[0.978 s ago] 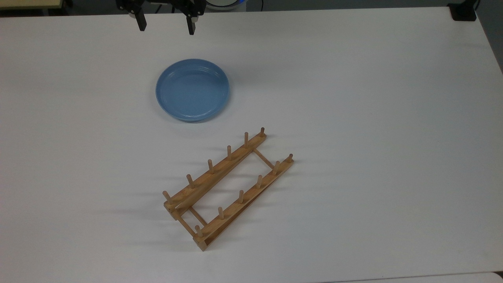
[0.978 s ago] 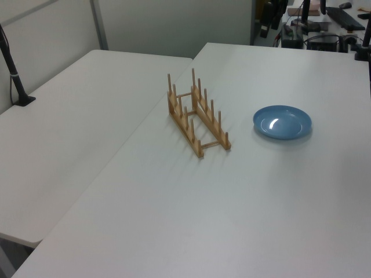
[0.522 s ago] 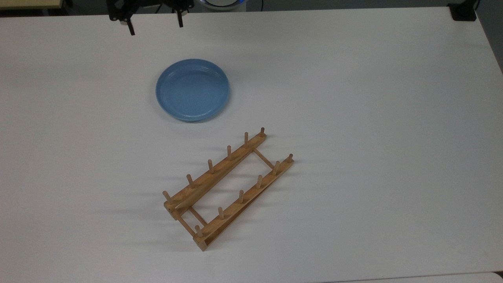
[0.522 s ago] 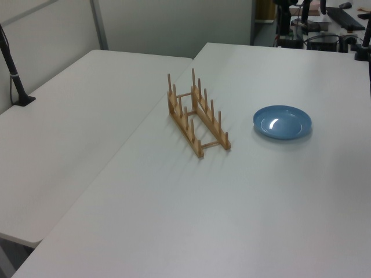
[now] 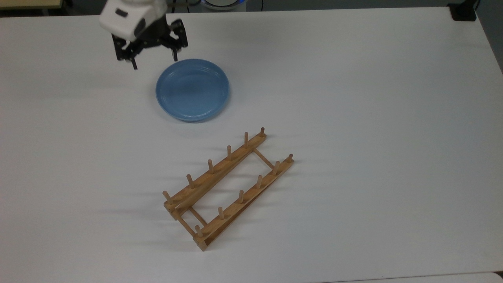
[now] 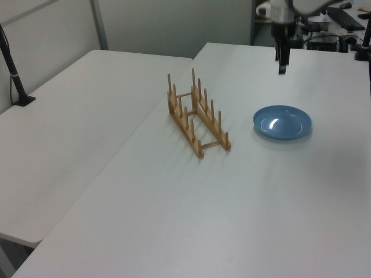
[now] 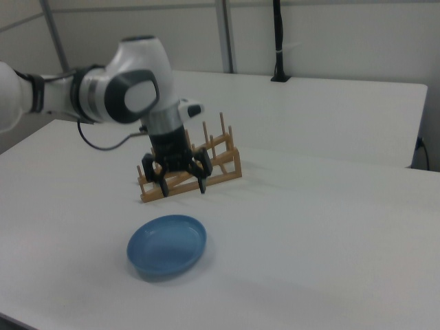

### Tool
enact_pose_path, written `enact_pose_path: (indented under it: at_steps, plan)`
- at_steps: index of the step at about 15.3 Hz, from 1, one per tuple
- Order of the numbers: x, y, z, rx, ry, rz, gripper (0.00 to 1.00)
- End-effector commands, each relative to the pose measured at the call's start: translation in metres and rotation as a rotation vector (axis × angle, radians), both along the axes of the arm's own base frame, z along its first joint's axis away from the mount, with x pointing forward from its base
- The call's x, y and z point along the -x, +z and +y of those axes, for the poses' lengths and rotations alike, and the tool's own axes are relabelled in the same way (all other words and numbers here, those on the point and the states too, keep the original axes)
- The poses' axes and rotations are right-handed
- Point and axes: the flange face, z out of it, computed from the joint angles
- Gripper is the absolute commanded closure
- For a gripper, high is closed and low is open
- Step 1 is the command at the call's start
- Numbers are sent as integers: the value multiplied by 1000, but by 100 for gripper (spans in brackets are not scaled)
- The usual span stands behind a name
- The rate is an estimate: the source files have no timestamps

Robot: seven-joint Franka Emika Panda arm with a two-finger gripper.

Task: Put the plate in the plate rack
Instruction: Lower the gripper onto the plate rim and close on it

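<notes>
Your gripper hangs released, fingers spread, above the plate's rim on the top view's upper left. The plate lies flat on the bench, apart from the rack.

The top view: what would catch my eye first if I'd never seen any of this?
Probably the glossy light-blue plate, lying flat on the white table. Just off its rim toward the top view's upper left hangs the robot's black end effector, fingers spread open and holding nothing. Nearer the bottom, the wooden plate rack sits diagonally, all its pegs free.
</notes>
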Motion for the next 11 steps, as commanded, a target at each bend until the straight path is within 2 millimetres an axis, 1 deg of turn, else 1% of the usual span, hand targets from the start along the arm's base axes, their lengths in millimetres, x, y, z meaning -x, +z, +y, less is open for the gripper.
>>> enact_pose_path:
  at_steps: [1, 3, 4, 5, 6, 7, 8, 9, 10, 11]
  plan:
    - [0, -54, -5, 20, 24, 10, 4]
    - [-7, -80, -8, 23, 23, 19, 4]
    - [-9, -86, -11, 23, 20, 20, 4]
    - [-11, -95, -18, 24, 10, 18, 4]
    - [-14, -103, -22, 25, 7, 11, 4]
    - [-17, -117, -21, 26, 12, 19, 4]
    - [-20, -130, -18, 27, 7, 25, 13]
    - [-23, -138, -18, 30, -6, 19, 18]
    - [-24, -142, -19, 33, -23, 9, 28]
    - [-25, -148, -19, 35, -32, 11, 34]
